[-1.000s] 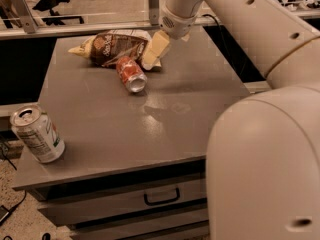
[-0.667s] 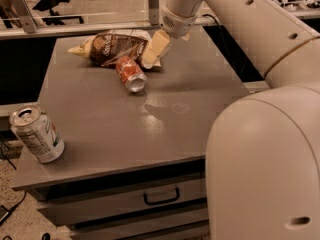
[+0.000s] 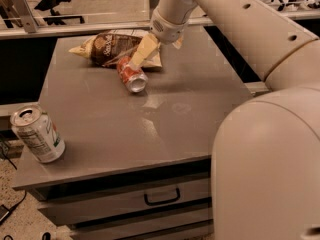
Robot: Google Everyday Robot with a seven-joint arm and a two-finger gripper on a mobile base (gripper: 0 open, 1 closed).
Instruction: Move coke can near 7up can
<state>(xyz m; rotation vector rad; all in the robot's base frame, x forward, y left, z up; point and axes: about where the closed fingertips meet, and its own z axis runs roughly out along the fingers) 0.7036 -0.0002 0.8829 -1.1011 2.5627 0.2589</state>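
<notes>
gripper (image 3: 152, 51) has shifted slightly left toward the coke can (image 3: 132, 74); fingers spread, holding nothing. table (image 3: 165, 129) carries all items. chip bag (image 3: 107, 46) lies at the rear. 7up can (image 3: 37, 134) stands upright front-left, well apart from the coke can, which lies on its side just beside the bag.

I can read no text outright. The chip bag (image 3: 107, 46) carries pale lettering I can't make out. The 7up can (image 3: 39, 136) shows fine print too small to read, and the coke can (image 3: 131, 74) illegible white markings. The end effector (image 3: 142, 51) sits at the coke can's far end.
</notes>
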